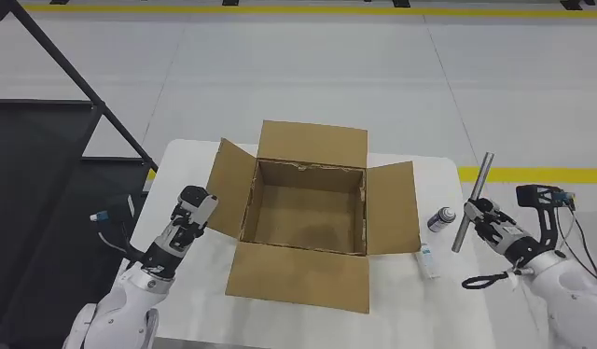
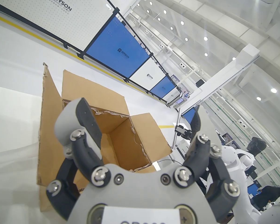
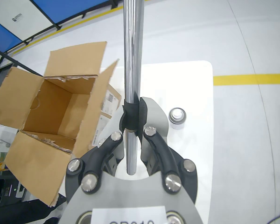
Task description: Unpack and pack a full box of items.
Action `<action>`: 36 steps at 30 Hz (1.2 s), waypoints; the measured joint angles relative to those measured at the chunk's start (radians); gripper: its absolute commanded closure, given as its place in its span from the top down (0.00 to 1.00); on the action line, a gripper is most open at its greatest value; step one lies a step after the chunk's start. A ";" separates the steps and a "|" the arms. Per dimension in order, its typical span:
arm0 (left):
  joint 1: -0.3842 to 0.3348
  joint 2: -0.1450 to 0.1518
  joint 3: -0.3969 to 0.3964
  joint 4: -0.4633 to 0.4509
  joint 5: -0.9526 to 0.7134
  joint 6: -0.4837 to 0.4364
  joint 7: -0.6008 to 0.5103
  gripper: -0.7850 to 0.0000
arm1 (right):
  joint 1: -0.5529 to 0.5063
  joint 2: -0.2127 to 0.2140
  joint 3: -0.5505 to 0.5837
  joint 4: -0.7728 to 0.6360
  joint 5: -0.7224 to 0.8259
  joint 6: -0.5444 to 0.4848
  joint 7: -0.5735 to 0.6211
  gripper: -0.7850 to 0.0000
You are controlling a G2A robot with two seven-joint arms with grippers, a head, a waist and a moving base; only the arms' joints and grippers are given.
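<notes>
The right gripper [image 3: 131,115] is closed on a metal rod [image 3: 133,47] near the open box [image 1: 298,276]. The left gripper [image 2: 140,115] is wide open, holding nothing. A can [image 1: 441,219] is on the table [image 1: 438,302].

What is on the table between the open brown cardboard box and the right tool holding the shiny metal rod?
The top view shows a small grey metal can and, nearer the robot, a small white item lying flat.

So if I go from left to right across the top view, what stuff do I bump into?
First the left end effector, open → open brown cardboard box → small silver spray can → shiny silver metal rod, gripped by the right end effector.
</notes>
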 measured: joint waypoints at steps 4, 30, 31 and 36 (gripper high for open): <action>0.002 0.000 0.008 -0.004 0.009 0.001 0.007 1.00 | 0.059 0.015 0.005 0.138 -0.016 0.001 0.080 0.00; 0.022 0.001 0.034 -0.027 0.050 0.023 0.040 1.00 | 0.333 0.084 -0.126 0.749 -0.039 -0.146 0.333 0.00; 0.023 0.001 0.034 -0.028 0.050 0.022 0.041 1.00 | 0.338 0.085 -0.132 0.760 -0.036 -0.147 0.331 0.00; 0.029 0.001 0.029 -0.033 0.050 0.019 0.046 1.00 | 0.368 0.091 -0.163 0.813 -0.030 -0.153 0.322 0.00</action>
